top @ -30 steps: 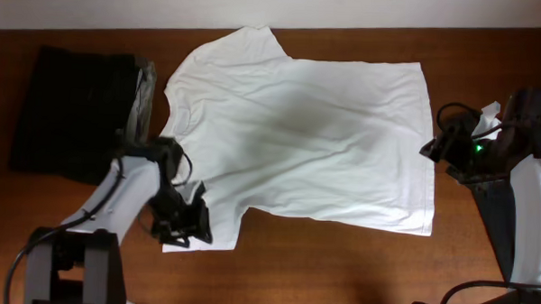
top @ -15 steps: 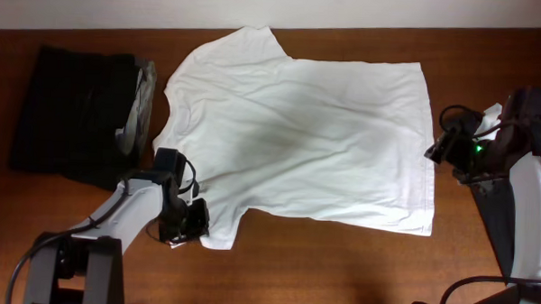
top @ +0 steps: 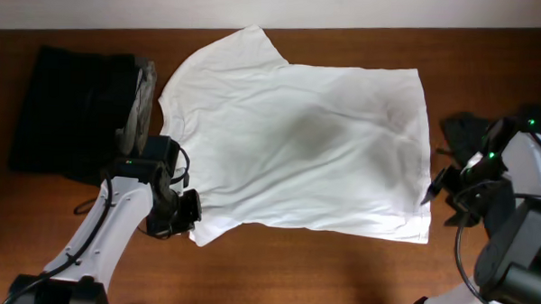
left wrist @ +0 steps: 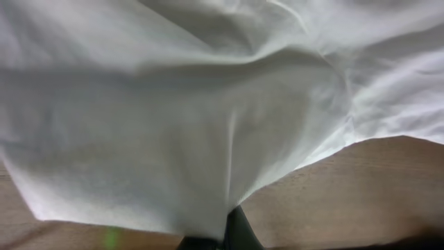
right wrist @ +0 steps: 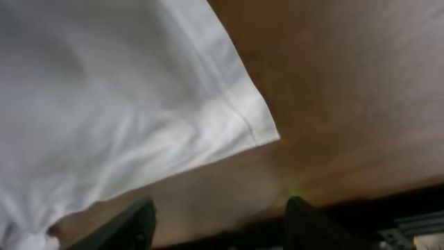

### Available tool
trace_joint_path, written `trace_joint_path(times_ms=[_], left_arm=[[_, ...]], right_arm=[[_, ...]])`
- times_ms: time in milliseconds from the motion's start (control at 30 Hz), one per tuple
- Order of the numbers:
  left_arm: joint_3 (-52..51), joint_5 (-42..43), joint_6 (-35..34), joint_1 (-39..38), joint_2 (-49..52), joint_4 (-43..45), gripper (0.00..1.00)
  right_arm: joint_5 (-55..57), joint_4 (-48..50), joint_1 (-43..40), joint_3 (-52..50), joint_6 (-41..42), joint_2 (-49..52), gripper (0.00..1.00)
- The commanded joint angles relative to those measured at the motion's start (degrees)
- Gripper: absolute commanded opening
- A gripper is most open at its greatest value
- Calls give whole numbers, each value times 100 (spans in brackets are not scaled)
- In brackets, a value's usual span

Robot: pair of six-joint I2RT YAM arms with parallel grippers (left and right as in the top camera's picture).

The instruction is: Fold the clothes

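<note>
The white T-shirt [top: 298, 144] lies spread flat on the brown table, collar to the left. My left gripper [top: 191, 226] is shut on the edge of its near-left sleeve; in the left wrist view the white cloth [left wrist: 173, 104] runs down into the closed gripper [left wrist: 222, 235]. My right gripper [top: 434, 189] hovers beside the shirt's right hem. In the right wrist view the gripper [right wrist: 218, 212] is open, with bare wood between its fingers [right wrist: 135, 221], and the hem corner [right wrist: 260, 128] lies just ahead. Black and grey clothes [top: 69, 109] lie folded at far left.
The dark pile has a grey garment's edge [top: 145, 89] next to the shirt's collar. The table's back edge [top: 347, 26] meets a pale wall. Bare wood [top: 338, 272] runs along the front, between both arm bases.
My left gripper has closed on the sleeve edge. My right arm has swung down and forward to the shirt's near-right hem corner.
</note>
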Motion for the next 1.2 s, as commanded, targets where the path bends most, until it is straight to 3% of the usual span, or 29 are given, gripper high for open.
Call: trace_joint_path(times_ms=[0,133,233,333,500,700,967,1167], left_arm=[[68,-105,-15,-2,-70,109,1],[68,-98,-20,-2,-70,293,0],[68,-81,-17,-2,-70,293,1],[68,-35,-17,-2,-70,286,0],[70,138,-17,-2,-72,315,0],[72,205,-17,-2,-72,271,1],[291,155,-15,-2,-848,138,0],[299,-52,-55,0,-1384,-59,0]], right_arm=[[13,20,-31,-568,-197,20,63],[-57,643,-26,-1360,-208,20,65],[-55,1427,-26,-1891,-186,20,78],[-55,1956,-26,-2006,-186,20,79],[105,2177,-26,-2006,129,20,50],[254,2291,-26,-1884,208,7,5],[199,962,-26,-782,20,-516,4],[-1733,1405,-26,-717,-1290,-520,4]])
